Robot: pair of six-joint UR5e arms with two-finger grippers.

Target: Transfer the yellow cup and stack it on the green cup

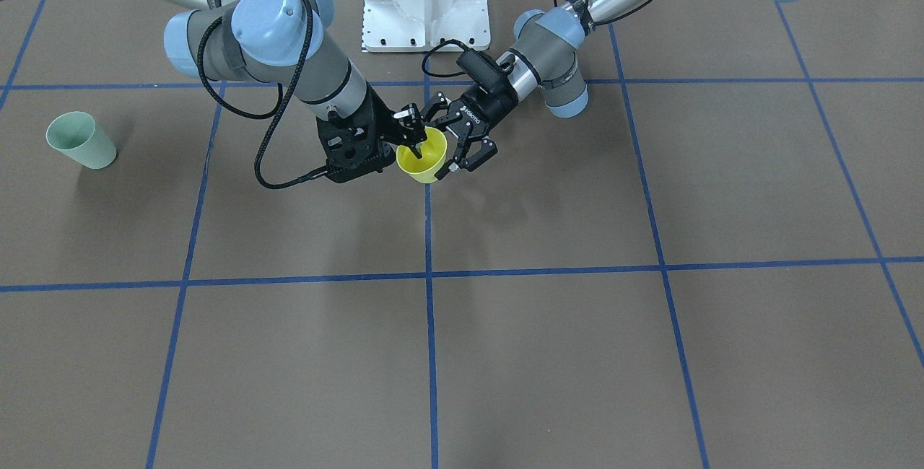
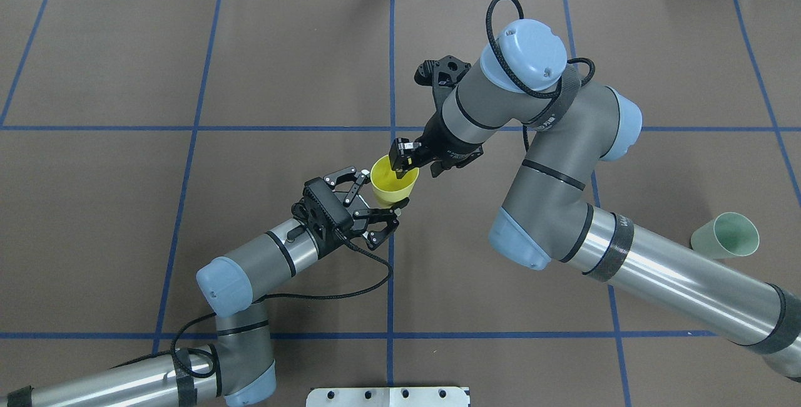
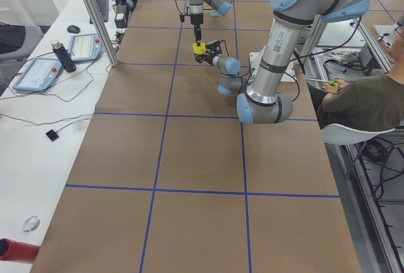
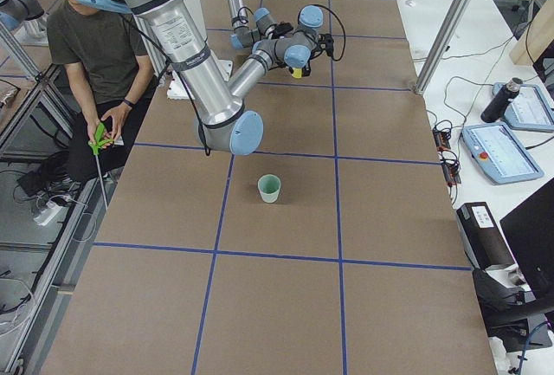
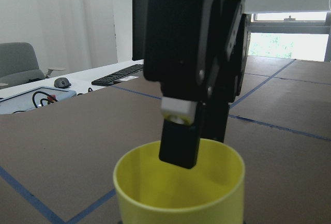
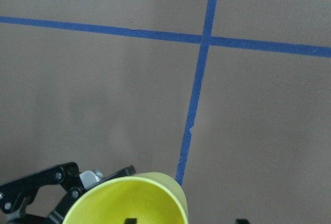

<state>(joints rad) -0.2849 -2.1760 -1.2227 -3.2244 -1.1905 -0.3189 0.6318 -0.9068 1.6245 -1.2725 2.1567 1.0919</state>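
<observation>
- Both claws meet at the yellow cup: right claw is still open, closing on its rim from above; left claw is spread wide, straddling it.
- Green cup stands far off on the tabletop, on the right arm's side.

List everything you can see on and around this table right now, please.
yellow cup: one, bright yellow, mid-table, held above the surface between the two grippers
green cup: one, pale green, upright, alone on the robot's right side of the table
table: one, brown, crossed by blue tape lines
base plate: one, white, at the robot's edge
bottle: one, dark, on the white side desk
person: one, seated beside the table, dark shirt
left gripper: black, fingers spread open around the yellow cup
right gripper: black, still open, closing on the yellow cup's rim, one finger inside
</observation>
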